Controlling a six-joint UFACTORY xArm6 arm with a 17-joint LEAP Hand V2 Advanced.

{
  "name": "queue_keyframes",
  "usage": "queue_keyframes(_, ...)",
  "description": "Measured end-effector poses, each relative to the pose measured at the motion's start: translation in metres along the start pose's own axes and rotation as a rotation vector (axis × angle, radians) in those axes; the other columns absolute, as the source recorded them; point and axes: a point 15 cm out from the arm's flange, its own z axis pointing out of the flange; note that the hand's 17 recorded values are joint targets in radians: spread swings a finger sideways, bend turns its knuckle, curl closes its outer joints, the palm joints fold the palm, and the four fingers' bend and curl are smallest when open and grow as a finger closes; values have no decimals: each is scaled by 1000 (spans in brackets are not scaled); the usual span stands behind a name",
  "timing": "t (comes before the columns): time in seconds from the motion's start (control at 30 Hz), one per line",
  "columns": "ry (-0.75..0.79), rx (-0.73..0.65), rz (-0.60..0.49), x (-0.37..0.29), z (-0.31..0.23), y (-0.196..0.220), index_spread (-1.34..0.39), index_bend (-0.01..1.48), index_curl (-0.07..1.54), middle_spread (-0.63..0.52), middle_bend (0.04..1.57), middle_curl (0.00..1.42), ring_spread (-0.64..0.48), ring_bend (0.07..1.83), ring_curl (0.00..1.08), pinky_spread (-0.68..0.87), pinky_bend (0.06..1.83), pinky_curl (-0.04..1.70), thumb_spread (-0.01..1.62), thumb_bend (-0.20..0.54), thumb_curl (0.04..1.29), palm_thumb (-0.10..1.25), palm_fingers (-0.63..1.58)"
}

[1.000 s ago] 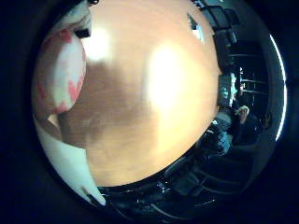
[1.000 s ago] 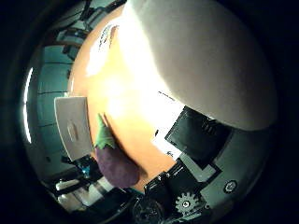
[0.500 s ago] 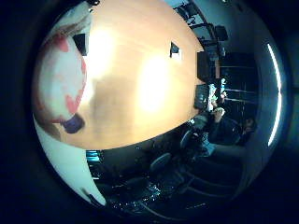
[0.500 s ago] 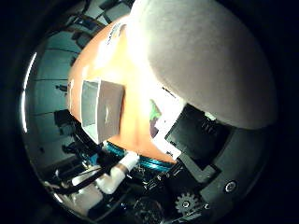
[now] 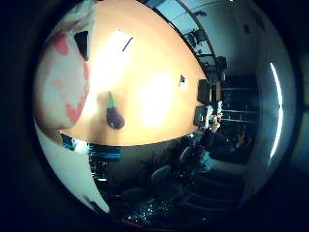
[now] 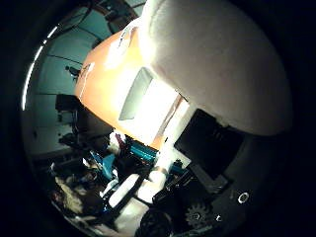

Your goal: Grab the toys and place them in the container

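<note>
A soft white toy with pink patches (image 5: 63, 77) lies close against the palm and stays there while the table drops away. It fills much of the right thumb side palm view (image 6: 212, 59). My hand (image 6: 209, 158) is curled on it, with a white finger (image 5: 72, 179) beside the toy. I am high above the orange table (image 5: 154, 77). A purple eggplant toy with a green stem (image 5: 114, 116) lies on the table. A pale rectangular container (image 6: 148, 97) stands on the table in the right thumb side palm view.
Small dark objects (image 5: 181, 81) lie on the table. Chairs and desks (image 5: 208, 106) stand beyond the table's edge. Teal and white equipment (image 6: 133, 173) sits below the table edge near the container.
The hand has risen with the white toy, so the table looks smaller. The eggplant toy now shows in the little finger side view, and the container shows closer in the thumb side view.
</note>
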Motion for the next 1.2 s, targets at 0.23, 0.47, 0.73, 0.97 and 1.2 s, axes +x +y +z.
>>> queue_keyframes(0.23,-28,17,-92,-94,2,-13,-267,1008,942,-161,1291,861,-232,1342,783,-249,1123,1061,987,-14,702,1050,1073)
queue_keyframes(0.47,-43,69,-128,-133,23,-35,-271,1006,957,-162,1293,866,-238,1335,800,-246,1112,1088,986,-14,711,1048,1074)
queue_keyframes(0.73,-59,114,-114,-141,22,-45,-274,1002,966,-165,1284,878,-243,1325,816,-245,1105,1107,1008,-18,711,1010,1072)
queue_keyframes(0.97,-67,110,-112,-143,23,-44,-304,823,917,-187,1186,841,-245,1268,759,-292,1018,1034,1173,-34,577,791,1002)
queue_keyframes(1.2,-70,74,-125,-148,51,-24,-452,320,708,-238,811,684,-255,1098,619,-331,842,887,1198,-31,376,592,309)
